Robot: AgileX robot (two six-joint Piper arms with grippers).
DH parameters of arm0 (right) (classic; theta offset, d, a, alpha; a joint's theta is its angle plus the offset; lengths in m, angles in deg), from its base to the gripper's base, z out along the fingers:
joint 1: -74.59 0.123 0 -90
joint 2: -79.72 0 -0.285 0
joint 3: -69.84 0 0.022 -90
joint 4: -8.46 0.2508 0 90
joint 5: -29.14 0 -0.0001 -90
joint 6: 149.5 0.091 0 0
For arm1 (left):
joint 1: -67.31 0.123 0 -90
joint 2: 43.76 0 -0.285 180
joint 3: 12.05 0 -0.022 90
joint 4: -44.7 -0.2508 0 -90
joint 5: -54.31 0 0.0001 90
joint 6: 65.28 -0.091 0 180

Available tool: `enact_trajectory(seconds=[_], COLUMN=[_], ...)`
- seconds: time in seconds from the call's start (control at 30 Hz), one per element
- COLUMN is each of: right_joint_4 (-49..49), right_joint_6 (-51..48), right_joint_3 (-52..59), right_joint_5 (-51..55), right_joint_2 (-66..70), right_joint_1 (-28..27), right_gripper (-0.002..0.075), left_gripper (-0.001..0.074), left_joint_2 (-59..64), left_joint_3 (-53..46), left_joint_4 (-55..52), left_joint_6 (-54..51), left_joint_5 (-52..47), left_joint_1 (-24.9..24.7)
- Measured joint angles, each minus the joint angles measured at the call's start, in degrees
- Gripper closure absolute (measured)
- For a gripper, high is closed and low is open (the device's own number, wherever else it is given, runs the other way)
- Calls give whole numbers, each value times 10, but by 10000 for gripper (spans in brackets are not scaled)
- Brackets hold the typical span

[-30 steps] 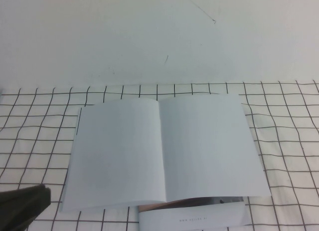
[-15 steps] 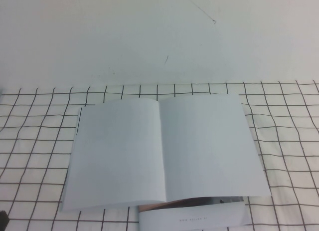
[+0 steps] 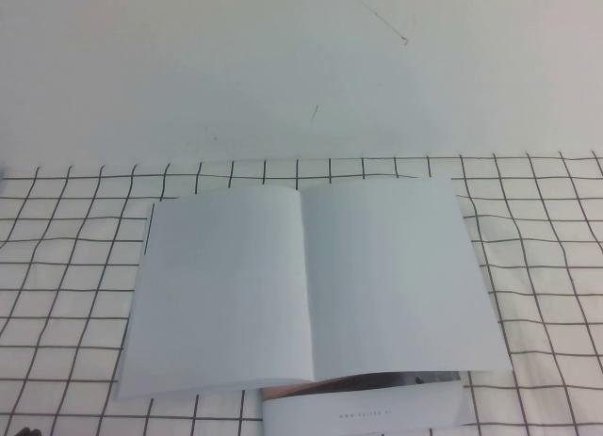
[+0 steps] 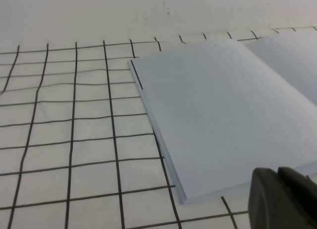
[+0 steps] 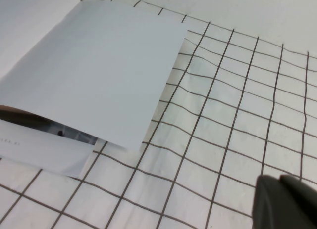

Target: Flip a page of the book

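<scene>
The book [image 3: 311, 285] lies open and flat on the checked cloth, with a blank white page on each side of the spine: a left page [image 3: 221, 290] and a right page [image 3: 400, 276]. No printed side of a page faces up. My left gripper [image 4: 278, 178] is shut and holds nothing; it hovers just off the book's near left corner [image 4: 185, 197]. My right gripper [image 5: 280, 183] is also shut and holds nothing, over the cloth to the right of the right page [image 5: 99, 75]. Neither gripper touches the book.
A white strip with small grey lettering [image 3: 367, 412] and a dark printed patch [image 3: 396, 379] stick out from under the right page's near edge. The grid-patterned cloth [image 3: 546, 266] covers the table, with a plain white wall [image 3: 301, 69] behind it.
My left gripper, which showed dark at the high view's bottom left corner a second ago, has pulled back almost out of that view. The book has not moved.
</scene>
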Motion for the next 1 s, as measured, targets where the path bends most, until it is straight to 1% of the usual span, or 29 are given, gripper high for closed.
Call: enact_trajectory(seconds=[0.27, 0.37, 0.53, 0.6, 1.0], right_joint_4=[0, 0, 0, 0, 0], right_joint_6=[0, 0, 0, 0, 0], right_joint_3=[0, 0, 0, 0, 0], right_joint_5=[0, 0, 0, 0, 0], right_joint_2=[0, 0, 0, 0, 0], right_joint_1=[0, 0, 0, 0, 0], right_gripper=[728, 728, 728, 728, 728], left_gripper=[738, 738, 738, 738, 738], left_joint_2=[-1, -1, -1, -1, -1], left_joint_3=[0, 0, 1, 1, 1], left_joint_4=[-6, -24, -71, -79, -107], left_joint_6=[1, 4, 67, 77, 82], left_joint_5=[-4, -6, -6, -6, -6], left_joint_1=[0, 0, 7, 7, 17])
